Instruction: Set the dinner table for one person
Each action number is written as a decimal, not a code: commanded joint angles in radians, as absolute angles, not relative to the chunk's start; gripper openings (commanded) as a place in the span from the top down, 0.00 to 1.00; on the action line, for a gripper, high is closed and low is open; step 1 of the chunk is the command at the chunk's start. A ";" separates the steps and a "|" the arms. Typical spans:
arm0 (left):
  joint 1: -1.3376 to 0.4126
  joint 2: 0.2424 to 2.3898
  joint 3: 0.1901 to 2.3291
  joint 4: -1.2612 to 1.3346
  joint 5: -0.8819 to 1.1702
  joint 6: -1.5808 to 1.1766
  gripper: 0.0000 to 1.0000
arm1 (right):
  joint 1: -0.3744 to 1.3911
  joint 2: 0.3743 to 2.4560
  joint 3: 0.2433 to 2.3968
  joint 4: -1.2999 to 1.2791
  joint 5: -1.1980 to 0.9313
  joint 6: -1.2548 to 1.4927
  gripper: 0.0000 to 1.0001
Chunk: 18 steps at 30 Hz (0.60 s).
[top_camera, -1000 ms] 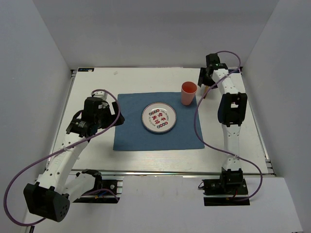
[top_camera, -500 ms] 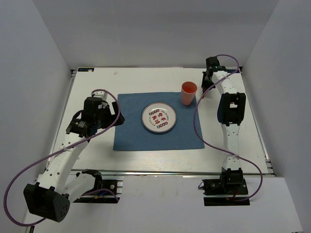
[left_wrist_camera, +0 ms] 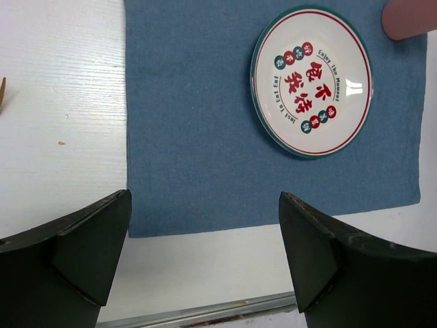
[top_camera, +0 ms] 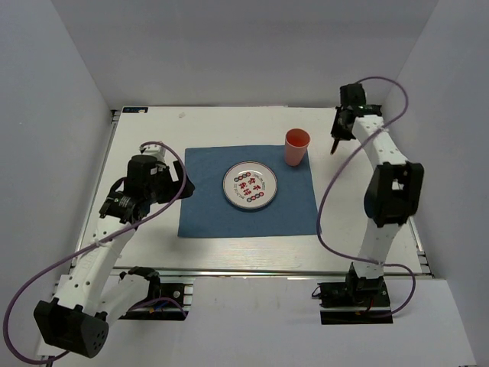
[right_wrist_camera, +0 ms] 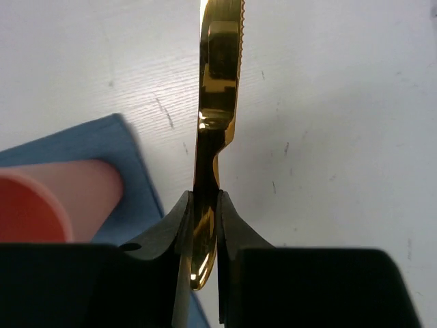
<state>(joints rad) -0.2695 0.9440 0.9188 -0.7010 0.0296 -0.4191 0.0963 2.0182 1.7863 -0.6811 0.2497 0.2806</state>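
Note:
The white dinner table [top_camera: 229,126] carries a blue placemat [top_camera: 206,206]. A round plate with red characters [top_camera: 250,185] sits at the mat's middle, and a pink cup [top_camera: 296,147] stands on its far right corner. My right gripper [top_camera: 337,136] hangs just right of the cup. It is shut on the handle of a gold knife [right_wrist_camera: 217,82], whose serrated blade points away over bare table. In the right wrist view the gripper [right_wrist_camera: 204,198] pinches the handle, with the cup [right_wrist_camera: 41,205] to its left. My left gripper [left_wrist_camera: 205,205] is open and empty above the mat's left edge [left_wrist_camera: 191,171].
A metal rail [top_camera: 267,271] runs along the table's near edge. White walls close in the back and both sides. At the left border of the left wrist view a small golden tip [left_wrist_camera: 2,92] lies on the table.
The right gripper has shut on the gold knife. Its arm has swung out to the right, away from the cup. The left arm has shifted only slightly.

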 commanded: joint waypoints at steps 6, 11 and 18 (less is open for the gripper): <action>-0.264 0.879 0.914 -0.695 -0.040 -0.428 0.02 | 0.155 1.600 1.339 -0.552 0.235 0.299 1.00; -0.264 0.847 0.908 -0.687 -0.058 -0.434 0.02 | 0.202 1.352 1.070 -0.466 0.221 0.330 1.00; -0.264 0.809 0.919 -0.719 -0.175 -0.480 0.02 | 0.281 1.183 0.848 -0.422 0.118 0.318 1.00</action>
<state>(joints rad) -0.2695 0.8410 0.9115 -0.7052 -0.0971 -0.4519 0.2558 1.2343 0.8692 -0.5186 0.1677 0.3111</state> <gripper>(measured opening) 0.978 0.188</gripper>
